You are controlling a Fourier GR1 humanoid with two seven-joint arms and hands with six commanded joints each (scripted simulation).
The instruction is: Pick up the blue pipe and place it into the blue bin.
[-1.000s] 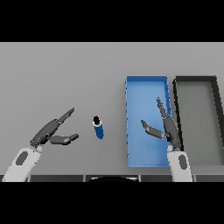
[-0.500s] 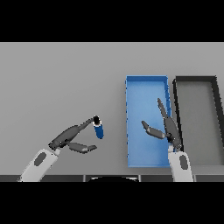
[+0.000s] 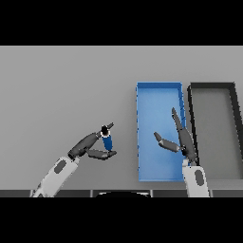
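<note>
Head view, I see my left hand (image 3: 90,148) open around the small blue pipe (image 3: 107,141) on the grey table (image 3: 61,90), blue rectangular bin (image 3: 159,92) right of it, right hand (image 3: 182,140) relaxed over that bin, dark grey bin (image 3: 213,87) beyond.

Bare grey table (image 3: 61,90) lies between the small blue pipe (image 3: 107,142) and the rectangular blue bin (image 3: 158,90); the right hand (image 3: 182,140), fingers straight, hangs over the bin's right side.
</note>
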